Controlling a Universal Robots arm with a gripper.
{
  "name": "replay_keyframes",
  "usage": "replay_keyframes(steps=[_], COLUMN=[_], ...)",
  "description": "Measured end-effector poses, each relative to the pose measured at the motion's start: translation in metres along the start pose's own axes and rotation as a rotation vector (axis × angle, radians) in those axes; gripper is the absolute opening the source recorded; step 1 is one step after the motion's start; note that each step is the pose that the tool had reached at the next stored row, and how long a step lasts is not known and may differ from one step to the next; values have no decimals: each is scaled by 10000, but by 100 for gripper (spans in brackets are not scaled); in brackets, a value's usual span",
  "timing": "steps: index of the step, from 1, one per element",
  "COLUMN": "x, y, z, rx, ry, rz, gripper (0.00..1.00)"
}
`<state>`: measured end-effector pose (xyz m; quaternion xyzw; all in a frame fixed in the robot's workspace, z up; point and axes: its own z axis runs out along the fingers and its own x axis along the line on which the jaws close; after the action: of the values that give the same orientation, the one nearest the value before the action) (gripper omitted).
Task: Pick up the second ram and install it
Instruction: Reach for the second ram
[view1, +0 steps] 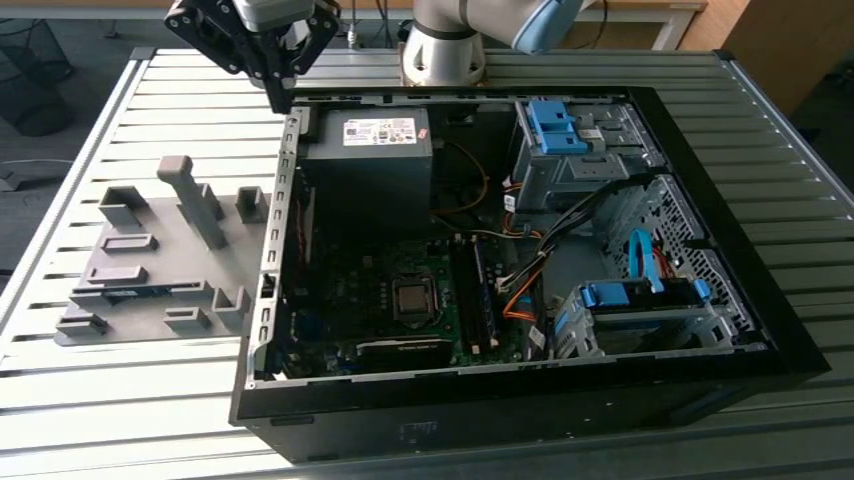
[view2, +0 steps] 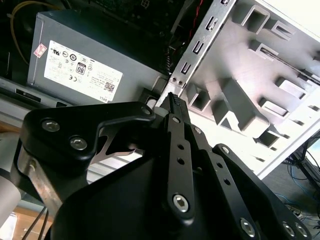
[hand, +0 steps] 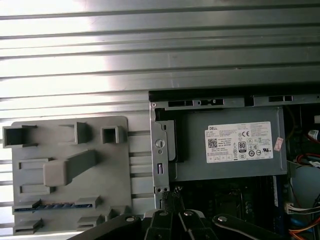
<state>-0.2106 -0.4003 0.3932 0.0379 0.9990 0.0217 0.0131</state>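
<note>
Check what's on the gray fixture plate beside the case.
The gray fixture plate carries gray holders, a tall post and a blue ram stick lying in a slot. The slot floor under it is covered; the gripper hides one plate corner in the first wrist view.

The gripper (view1: 280, 97) hangs at the exterior view's upper left, its black linkage body above and its tips pointing straight down; its two fingers (view2: 178, 150) are pressed together into one narrow tip with nothing between them; both wrist views show the same closed tip. The arm (view1: 447, 45) is a silver column at the exterior view's top centre; a light-blue joint cover (view1: 550, 18) sits just beside it.
</note>
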Motion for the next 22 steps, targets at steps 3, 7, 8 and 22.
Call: replay_keyframes(steps=[3,7,8,22], x=[13,30,34,115], y=[-1,-2,-3,-9], z=[-1,0,-1,-3], rx=[0,-1,0,0], ry=[0,0,0,0], rz=[0,0,0,1], gripper=[11,11,11,11])
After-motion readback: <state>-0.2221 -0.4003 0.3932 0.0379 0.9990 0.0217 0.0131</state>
